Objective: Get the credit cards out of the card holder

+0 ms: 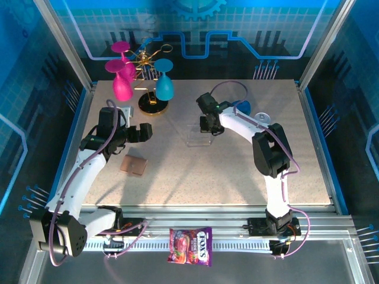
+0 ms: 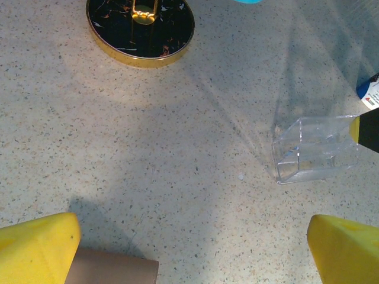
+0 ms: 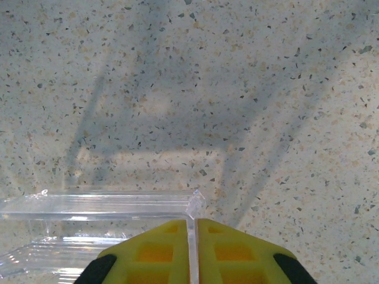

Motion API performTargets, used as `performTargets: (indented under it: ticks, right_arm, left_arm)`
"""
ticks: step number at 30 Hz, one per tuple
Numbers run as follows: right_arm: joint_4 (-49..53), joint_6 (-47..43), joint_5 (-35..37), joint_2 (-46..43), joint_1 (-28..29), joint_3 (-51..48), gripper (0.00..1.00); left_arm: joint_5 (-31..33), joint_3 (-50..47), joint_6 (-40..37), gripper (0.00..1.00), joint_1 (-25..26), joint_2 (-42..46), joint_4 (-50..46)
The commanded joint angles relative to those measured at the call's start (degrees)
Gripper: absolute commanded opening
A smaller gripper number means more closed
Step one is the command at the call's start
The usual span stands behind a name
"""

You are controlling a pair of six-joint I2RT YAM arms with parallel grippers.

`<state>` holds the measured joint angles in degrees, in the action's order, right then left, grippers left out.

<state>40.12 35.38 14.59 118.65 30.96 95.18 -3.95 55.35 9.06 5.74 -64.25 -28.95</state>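
The card holder (image 1: pixel 134 164) is a flat brown wallet lying closed on the speckled table, left of centre; its corner (image 2: pixel 112 269) shows beside my left finger. My left gripper (image 1: pixel 145 131) (image 2: pixel 192 254) hovers just behind it, open, with nothing between its yellow fingers (image 2: pixel 35 248). A clear plastic box (image 1: pixel 198 135) (image 2: pixel 317 148) stands at the table's middle. My right gripper (image 1: pixel 207 127) (image 3: pixel 191 248) is shut on the thin side wall of this box (image 3: pixel 100 204). The credit cards are out of view.
A gold glass rack on a black round base (image 1: pixel 154 106) (image 2: pixel 140 26) stands at the back left, with two pink glasses (image 1: pixel 121 83) and a teal glass (image 1: pixel 164 87). A blue object (image 1: pixel 243 107) lies behind the right arm. A candy packet (image 1: pixel 190 245) rests on the front rail.
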Motion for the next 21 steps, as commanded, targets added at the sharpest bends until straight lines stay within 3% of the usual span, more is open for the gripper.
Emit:
performTargets:
  ticks: [1,8,21]
  right_arm:
    - [1.15,2.13,0.79,0.03,-0.30,0.03,0.12]
    - [0.96,3.12,-0.04,-0.91,-0.12,-0.51,0.12]
    - [1.27,2.62,0.05,-4.57,-0.01,-0.96,0.24]
  left_arm:
    - [-0.85,-0.22,0.42,0.99,-0.64,-0.12,-1.28]
    - [-0.86,-0.14,0.29,0.99,-0.75,-0.18,-1.63]
    - [1.92,1.92,5.18,0.99,-0.63,-1.54,-5.46]
